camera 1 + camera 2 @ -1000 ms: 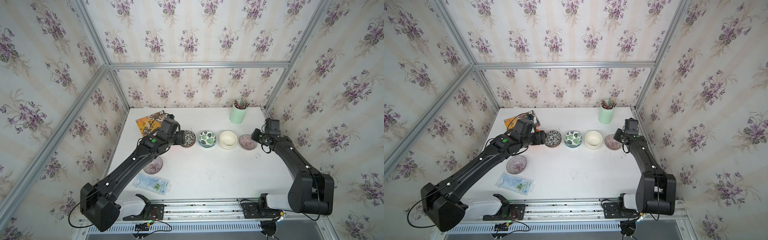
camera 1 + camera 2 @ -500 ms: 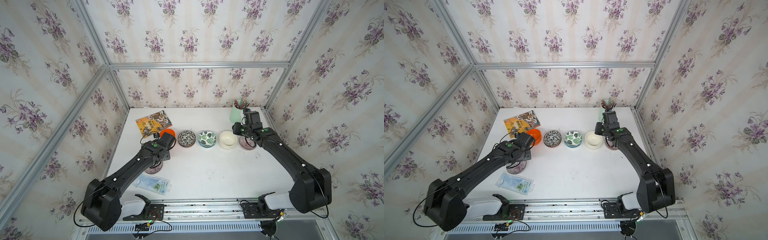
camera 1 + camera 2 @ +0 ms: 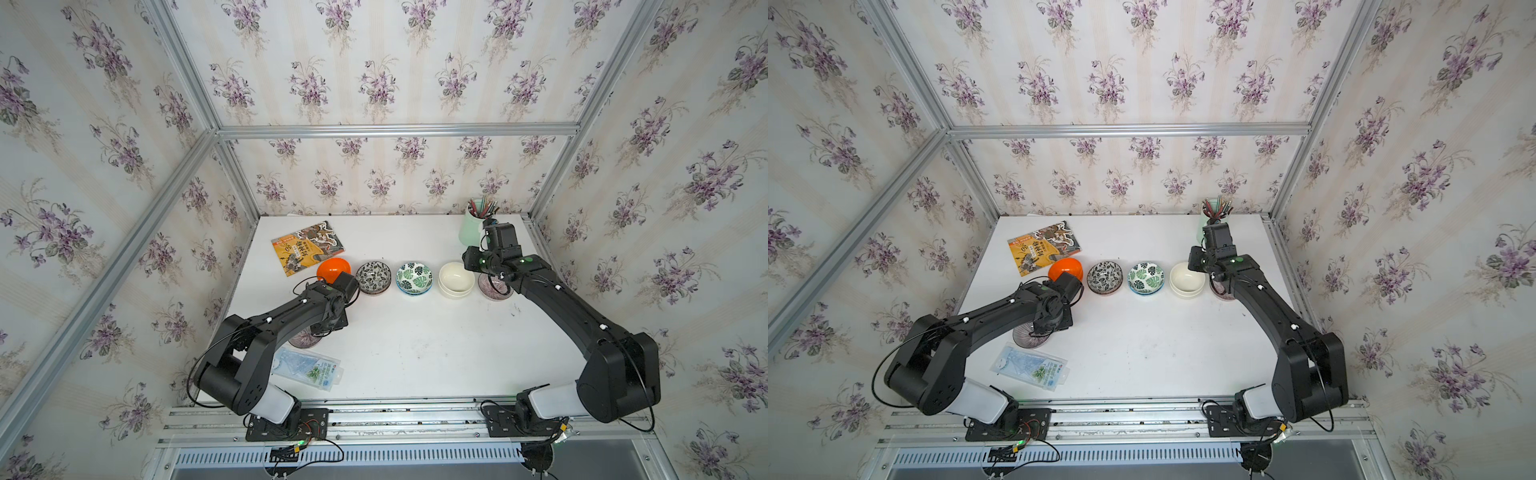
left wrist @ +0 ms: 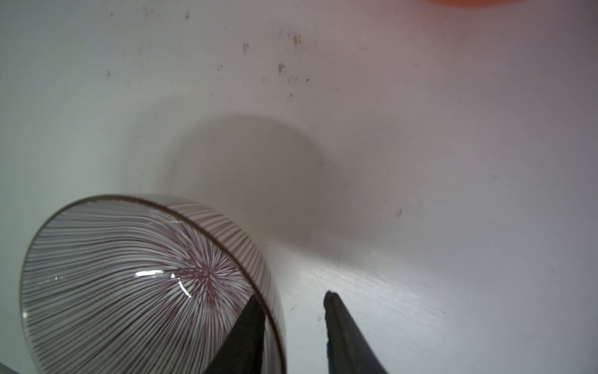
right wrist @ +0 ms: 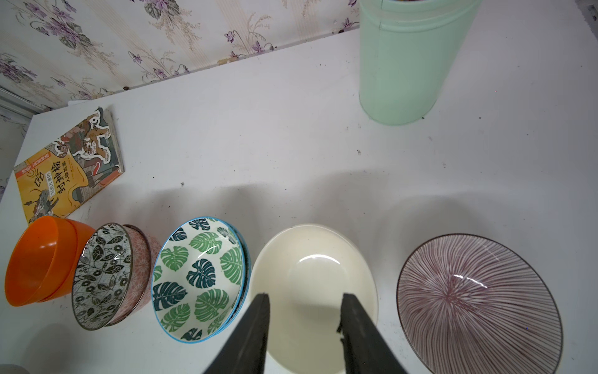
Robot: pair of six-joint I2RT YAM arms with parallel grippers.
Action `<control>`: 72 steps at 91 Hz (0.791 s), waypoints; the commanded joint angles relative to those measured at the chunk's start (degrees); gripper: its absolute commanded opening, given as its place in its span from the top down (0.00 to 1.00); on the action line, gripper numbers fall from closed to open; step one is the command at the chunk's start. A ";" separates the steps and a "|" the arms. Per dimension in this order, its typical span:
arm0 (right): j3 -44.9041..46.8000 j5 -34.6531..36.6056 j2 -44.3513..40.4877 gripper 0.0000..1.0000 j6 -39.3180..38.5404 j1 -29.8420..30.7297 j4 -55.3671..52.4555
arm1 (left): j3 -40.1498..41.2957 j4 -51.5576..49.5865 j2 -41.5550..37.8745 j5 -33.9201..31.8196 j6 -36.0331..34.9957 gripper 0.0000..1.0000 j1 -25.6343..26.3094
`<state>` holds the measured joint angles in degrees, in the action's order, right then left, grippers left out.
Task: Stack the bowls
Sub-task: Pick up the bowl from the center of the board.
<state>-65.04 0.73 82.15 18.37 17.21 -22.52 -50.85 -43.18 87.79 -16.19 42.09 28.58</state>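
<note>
Four bowls stand in a row in both top views: orange, black-white leaf print, green leaf print and cream. Each sits nested in a bowl beneath it. A single purple striped bowl ends the row on the right. Another purple striped bowl stands alone nearer the front left. My left gripper straddles this bowl's rim, one finger inside and the other outside, a small gap off the wall. My right gripper hangs open over the cream bowl, holding nothing.
A tall mint-green pencil cup stands at the back right, just behind my right wrist. A picture book lies at the back left, touching the orange bowl. A clear plastic packet lies at the front left. Walls close three sides.
My left arm came forward from the orange bowl down to the front-left purple bowl, and its jaws narrowed around the rim. My right arm swung left, from beside the right purple bowl to over the cream one.
</note>
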 commanded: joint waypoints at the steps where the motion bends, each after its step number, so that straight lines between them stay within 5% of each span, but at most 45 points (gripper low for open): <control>1: -0.22 0.22 0.33 0.59 -0.35 0.10 0.92 | -0.04 1.37 -0.67 2.15 -0.27 0.90 0.07; 20: -1.08 -0.17 1.43 0.58 -1.04 -0.02 1.04 | -5.02 -0.02 -5.59 8.60 -14.29 1.00 2.65; 34: -5.60 -3.84 3.65 0.58 -2.31 -2.80 0.05 | -14.06 -4.19 -5.65 7.02 -33.67 0.97 13.66; 48: -12.54 -11.91 7.44 0.57 -5.69 -5.28 -3.45 | -13.09 3.80 -8.95 5.82 -59.10 0.95 21.59; 72: -17.24 -26.28 10.71 0.56 -9.16 -4.16 -6.35 | -5.82 15.89 -15.22 27.15 -105.46 1.00 21.69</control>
<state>-81.30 -16.95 92.25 11.66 11.99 -27.00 -57.30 -33.21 73.17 0.01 -34.70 50.26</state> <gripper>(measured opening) 0.441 0.102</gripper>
